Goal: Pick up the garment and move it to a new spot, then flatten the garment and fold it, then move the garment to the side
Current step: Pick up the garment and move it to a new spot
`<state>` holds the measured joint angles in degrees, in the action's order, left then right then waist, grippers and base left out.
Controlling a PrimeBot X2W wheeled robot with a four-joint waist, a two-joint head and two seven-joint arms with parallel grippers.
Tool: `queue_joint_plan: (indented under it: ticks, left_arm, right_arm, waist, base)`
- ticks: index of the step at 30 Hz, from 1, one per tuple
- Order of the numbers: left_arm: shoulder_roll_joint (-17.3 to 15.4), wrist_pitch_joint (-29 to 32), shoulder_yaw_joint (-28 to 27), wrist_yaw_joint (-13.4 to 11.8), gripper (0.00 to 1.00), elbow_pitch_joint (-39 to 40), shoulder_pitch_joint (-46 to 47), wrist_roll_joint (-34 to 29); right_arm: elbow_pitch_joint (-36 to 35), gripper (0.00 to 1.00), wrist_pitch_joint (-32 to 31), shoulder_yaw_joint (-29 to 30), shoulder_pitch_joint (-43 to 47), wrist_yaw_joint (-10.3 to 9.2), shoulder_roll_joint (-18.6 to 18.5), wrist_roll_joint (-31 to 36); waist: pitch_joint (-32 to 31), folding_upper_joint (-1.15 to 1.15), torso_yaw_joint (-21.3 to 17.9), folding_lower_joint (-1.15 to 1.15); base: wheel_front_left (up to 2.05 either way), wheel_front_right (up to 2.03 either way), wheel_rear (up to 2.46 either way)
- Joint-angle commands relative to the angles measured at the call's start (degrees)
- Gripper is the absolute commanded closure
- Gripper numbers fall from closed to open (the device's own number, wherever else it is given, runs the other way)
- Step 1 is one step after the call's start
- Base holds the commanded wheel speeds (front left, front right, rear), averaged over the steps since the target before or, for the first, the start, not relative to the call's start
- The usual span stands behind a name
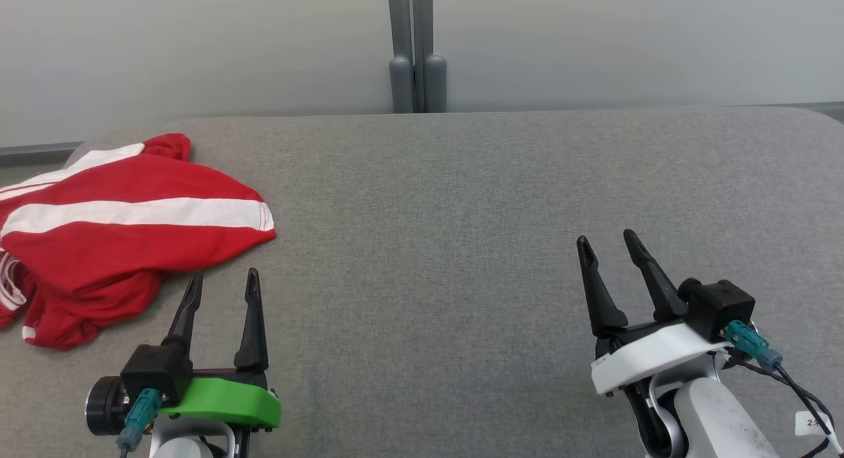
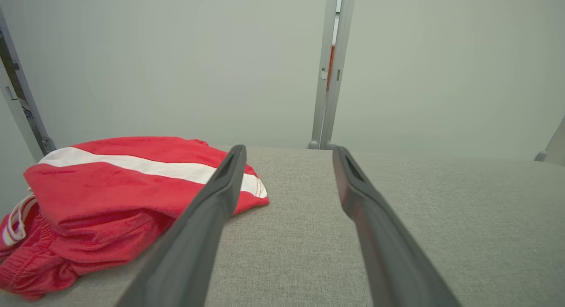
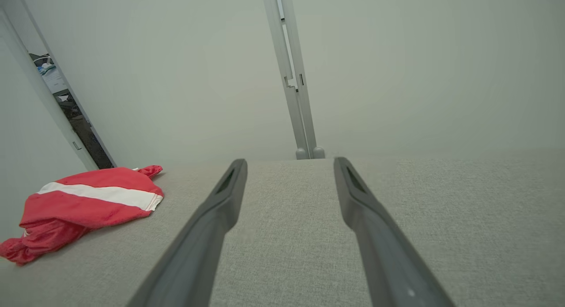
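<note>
Red striped garment at nine o'clock; left gripper at seven, right gripper at five, jaws wide apart.

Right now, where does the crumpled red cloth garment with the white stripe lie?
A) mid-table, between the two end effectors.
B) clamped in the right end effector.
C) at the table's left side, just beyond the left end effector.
C: the crumpled red cloth garment lies at the left side of the grey fabric-covered table, just past the open left end effector; the right end effector is open, holding nothing.
</note>
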<state>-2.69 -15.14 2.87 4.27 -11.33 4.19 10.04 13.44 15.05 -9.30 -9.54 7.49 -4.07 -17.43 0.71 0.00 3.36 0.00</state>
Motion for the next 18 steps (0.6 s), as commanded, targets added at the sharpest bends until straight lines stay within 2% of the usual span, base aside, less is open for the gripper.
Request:
queue_joint_plan:
  ticks: [1,11,18]
  left_arm:
    - [-0.36,-0.02,-0.25,-0.34,0.00,-0.17,0.59,0.56]
    - [-0.35,-0.02,-2.61,-1.73,0.00,0.10,-0.44,1.45]
    - [-0.35,-0.02,-3.78,-2.23,0.00,-0.68,-1.18,2.06]
  right_arm:
    - [-0.31,0.00,0.18,-0.59,0.68,0.00,-0.28,-0.63]
    - [-0.77,0.00,0.18,-3.30,0.77,0.00,-1.08,-2.64]
    - [-0.38,0.00,0.18,-4.84,0.21,0.00,-1.50,-3.66]
  waist:
    - [0.04,0.00,2.12,0.00]
    - [0.12,0.00,11.68,0.00]
    - [0.00,0.00,16.72,0.00]
  base:
    - [0.00,0.00,0.00]
    - [0.00,0.00,0.00]
    - [0.00,0.00,0.00]
